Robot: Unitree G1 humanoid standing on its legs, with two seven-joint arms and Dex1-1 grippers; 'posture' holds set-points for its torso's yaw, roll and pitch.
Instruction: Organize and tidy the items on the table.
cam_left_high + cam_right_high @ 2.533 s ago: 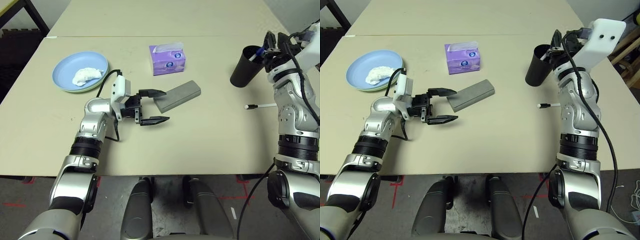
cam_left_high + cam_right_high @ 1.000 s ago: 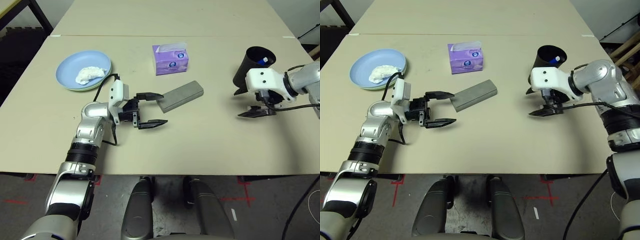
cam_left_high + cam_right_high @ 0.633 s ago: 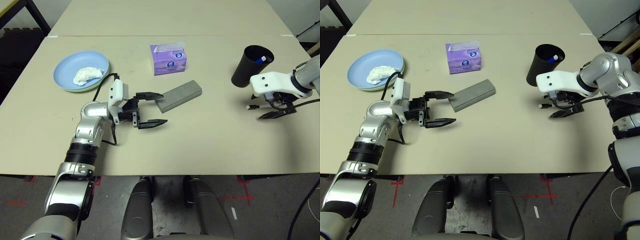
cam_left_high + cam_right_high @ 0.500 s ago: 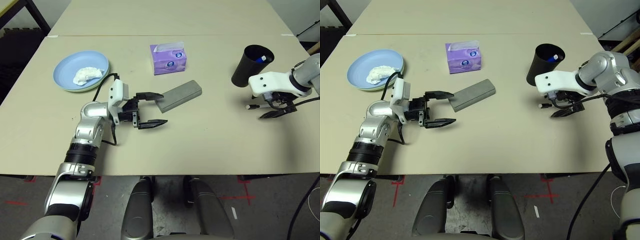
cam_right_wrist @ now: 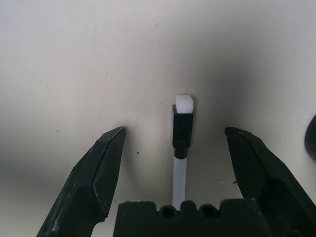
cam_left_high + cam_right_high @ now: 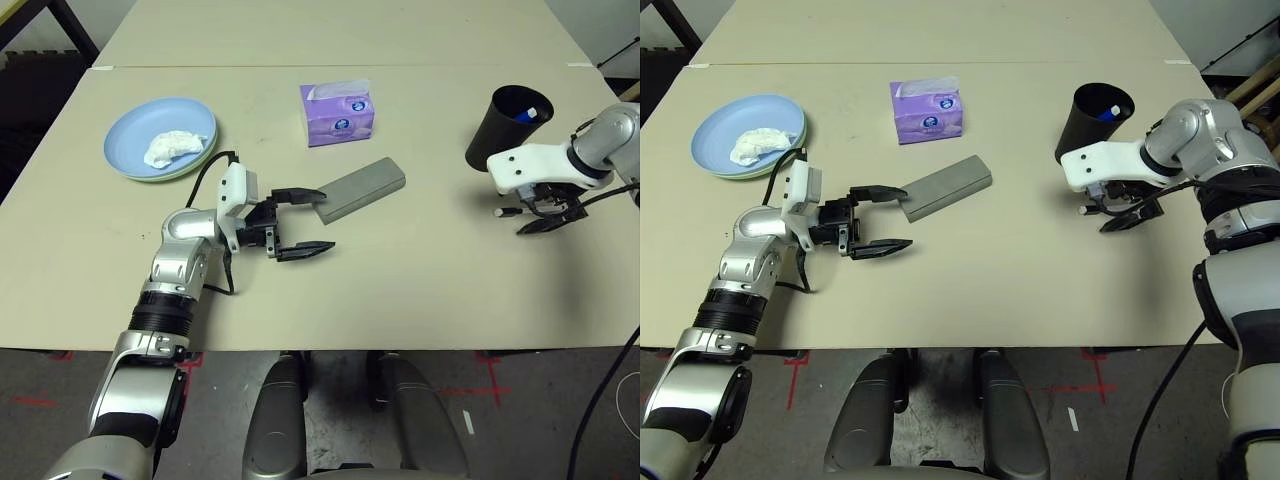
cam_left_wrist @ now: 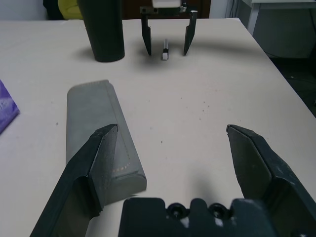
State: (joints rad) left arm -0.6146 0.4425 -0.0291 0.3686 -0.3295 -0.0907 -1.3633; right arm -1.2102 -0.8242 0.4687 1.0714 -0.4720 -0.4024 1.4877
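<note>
Two grippers, both spread wide, nothing held; one pen between the right one's fingers.

Head view: table [image 6: 420, 290] carries two stacked plates [image 6: 135, 135] with one tissue [image 6: 172, 148] on top, one tissue box [image 6: 337, 113], one case [image 6: 362, 189], one cup [image 6: 508, 128], one pen [image 6: 505, 211]. Left gripper [image 6: 303, 222] level, just beside the case's near end; right gripper [image 6: 545, 216] points down over the pen.
Left wrist view: case against one finger [image 7: 96, 165].
Right wrist view: pen lies midway between wide fingers [image 5: 106, 173].
</note>
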